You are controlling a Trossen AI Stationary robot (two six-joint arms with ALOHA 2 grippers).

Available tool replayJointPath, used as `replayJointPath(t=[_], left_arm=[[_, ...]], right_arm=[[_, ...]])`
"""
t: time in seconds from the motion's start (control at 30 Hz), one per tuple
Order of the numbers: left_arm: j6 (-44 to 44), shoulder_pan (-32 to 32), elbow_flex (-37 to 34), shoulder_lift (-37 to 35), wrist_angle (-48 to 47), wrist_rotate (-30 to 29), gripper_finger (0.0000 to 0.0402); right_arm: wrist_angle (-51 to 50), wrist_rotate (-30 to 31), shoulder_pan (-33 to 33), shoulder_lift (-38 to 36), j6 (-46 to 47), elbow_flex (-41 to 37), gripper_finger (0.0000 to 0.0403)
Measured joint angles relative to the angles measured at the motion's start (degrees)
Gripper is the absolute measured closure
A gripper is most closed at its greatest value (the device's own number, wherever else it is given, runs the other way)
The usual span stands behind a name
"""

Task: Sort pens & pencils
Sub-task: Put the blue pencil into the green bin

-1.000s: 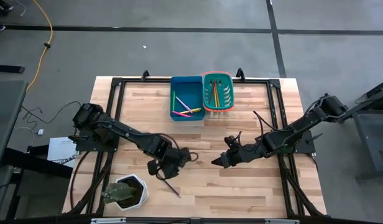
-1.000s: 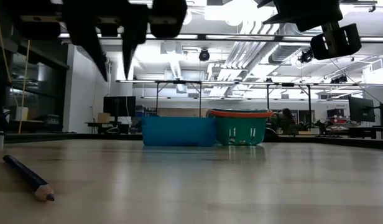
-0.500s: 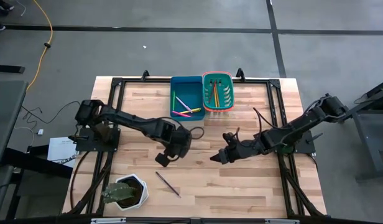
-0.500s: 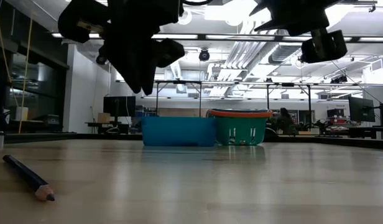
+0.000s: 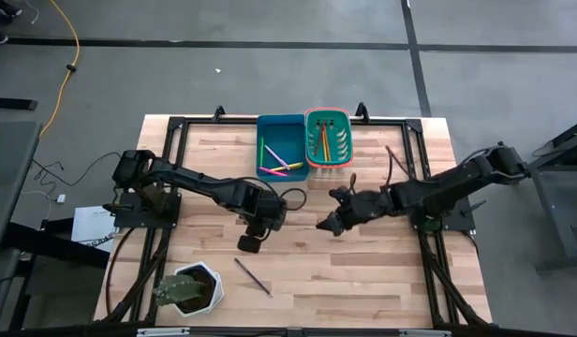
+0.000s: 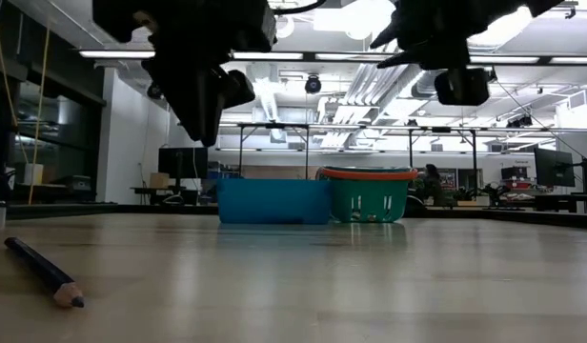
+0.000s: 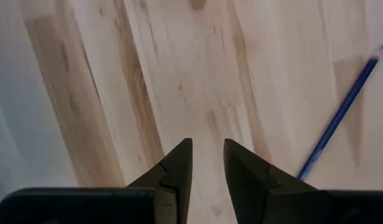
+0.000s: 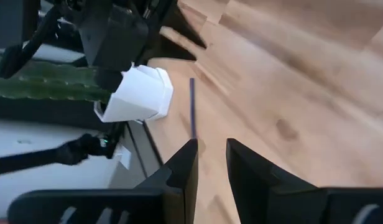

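Observation:
A dark purple pencil (image 5: pixel 252 276) lies flat on the wooden table near its front edge; it also shows in the low view (image 6: pixel 41 270). Several coloured pens and pencils lie in the blue bin (image 5: pixel 281 148) and in the green basket (image 5: pixel 328 138) at the far edge. My left gripper (image 5: pixel 248 243) hangs over the table beyond the pencil (image 7: pixel 337 118), pointing steeply down, open by a narrow gap (image 7: pixel 208 155) and empty. My right gripper (image 5: pixel 322 226) hovers mid-table, slanting down toward the pencil (image 8: pixel 193 109), with its fingers (image 8: pixel 211 155) slightly apart and empty.
A white pot with a green cactus (image 5: pixel 187 290) stands at the near left corner, close to the pencil. Black frame rails (image 5: pixel 171 168) run along the table's sides. Bare wood lies between the grippers and the bins.
My left gripper has swung from above the pencil a little toward the far edge and has rolled about its own axis; its fingers now show edge-on in the low view. My right gripper has moved slightly toward the far edge. The pencil has stayed put.

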Motion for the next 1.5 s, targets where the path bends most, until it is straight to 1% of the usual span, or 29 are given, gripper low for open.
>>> replayJointPath(t=[0.13, 0.3, 0.5, 0.6, 0.73, 0.8, 0.9, 1.07, 1.23, 1.33, 1.5], left_arm=[[-8.29, 0.0, 1.06, 0.0, -0.05, 0.39, 0.0323], [-20.14, 0.0, 3.21, 0.0, -0.65, 0.03, 0.0323], [-41.3, -0.21, 5.94, 0.0, -0.8, -1.07, 0.0323], [-51.41, -0.76, 7.04, 0.02, -0.8, -2.27, 0.0323], [-62.85, -2.81, 7.38, 0.02, -0.37, -2.59, 0.0323], [-66.2, -4.26, 7.38, 0.02, -0.27, -3.8, 0.0323], [-70.76, -6.43, 7.38, 0.07, -0.3, -6.03, 0.0323], [-81.59, -9.12, 7.38, 0.07, 0.25, -6.86, 0.0323], [-92.68, -11.24, 7.41, 1.16, 1.75, -7.3, 0.0323], [-97.3, -11.73, 7.44, 2.44, 3.67, -5.71, 0.0323], [-100.32, -11.69, 7.42, 5.95, 8.48, -1.0, 0.0323]], right_arm=[[-4.91, -6.44, -5.5, -2.98, -9.1, 0.0, 0.0327], [-12.23, -13.56, -12.09, -7.67, -23.11, 0.0, 0.0327], [-21.6, -23.04, -18.68, -13.27, -37.21, 0.0, 0.0327], [-25.81, -26.03, -21.45, -15.81, -42.03, 0.0, 0.0327], [-29.68, -27.06, -24.94, -18.85, -46.64, 0.0, 0.0327], [-31.09, -27.55, -26.57, -20.03, -48.62, 0.0, 0.0327], [-33.15, -27.96, -28.51, -21.33, -49.17, 0.0, 0.0327], [-36.08, -33.21, -30.42, -21.7, -54.08, 0.0, 0.0327], [-37.64, -35.55, -31.04, -21.68, -59.07, 0.0, 0.0327], [-38.24, -38.51, -30.94, -21.68, -60.69, 0.0, 0.0327], [-38.67, -41.66, -30.98, -21.74, -61.45, 0.0, 0.0327]])
